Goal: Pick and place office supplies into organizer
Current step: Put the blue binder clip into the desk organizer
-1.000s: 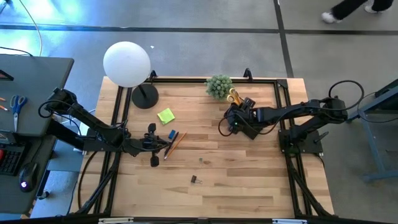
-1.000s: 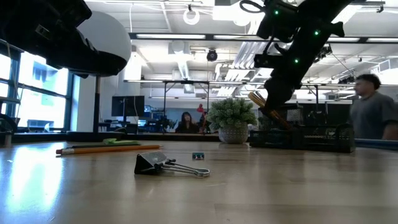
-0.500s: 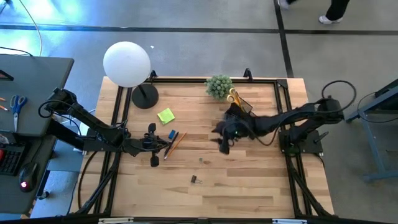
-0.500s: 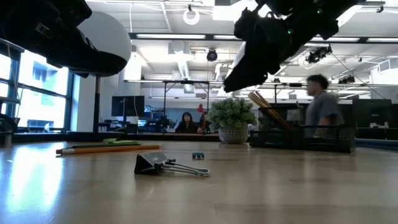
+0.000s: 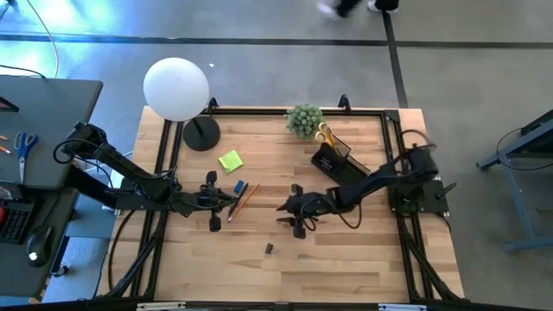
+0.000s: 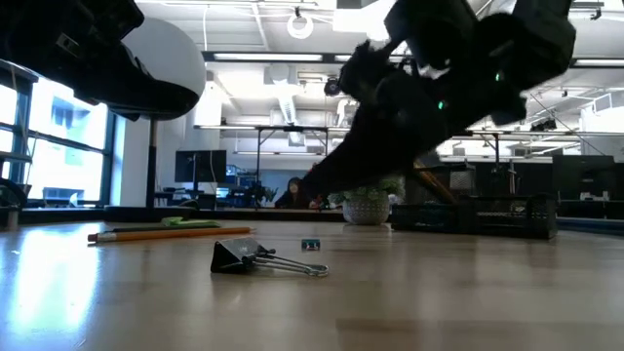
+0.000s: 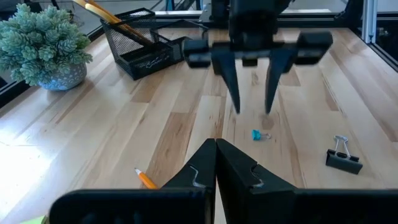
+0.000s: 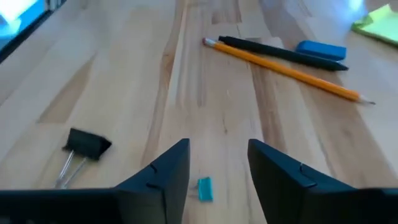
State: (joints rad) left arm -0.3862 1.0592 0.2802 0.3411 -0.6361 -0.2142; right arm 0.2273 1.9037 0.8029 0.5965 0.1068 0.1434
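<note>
My right gripper (image 8: 217, 152) is open and hangs low over the middle of the table (image 5: 289, 210). Its fingers stand on either side of a tiny teal clip (image 8: 204, 188), above it and not touching (image 7: 256, 134). A black binder clip (image 5: 269, 249) lies nearer the near edge. An orange pencil (image 8: 286, 68), a dark pen (image 8: 280, 53), a blue block (image 8: 320, 50) and a lime sticky pad (image 5: 230, 161) lie to the left. My left gripper (image 7: 216, 148) is shut beside the pencil (image 5: 244, 197). The black organizer (image 5: 331, 155) holds yellow-handled scissors (image 5: 324, 134).
A lamp with a white globe (image 5: 176, 86) and round black base (image 5: 200, 134) stands at the far left. A potted plant (image 5: 304, 119) sits at the far edge beside the organizer. Black frame rails run along the table's sides. Blue-handled scissors (image 5: 24, 142) lie on a side desk.
My right gripper has swung away from the organizer, toward the table's near left, and come down over the tiny teal clip. The yellow-handled scissors have stayed in the organizer. A person has walked out of the low view.
</note>
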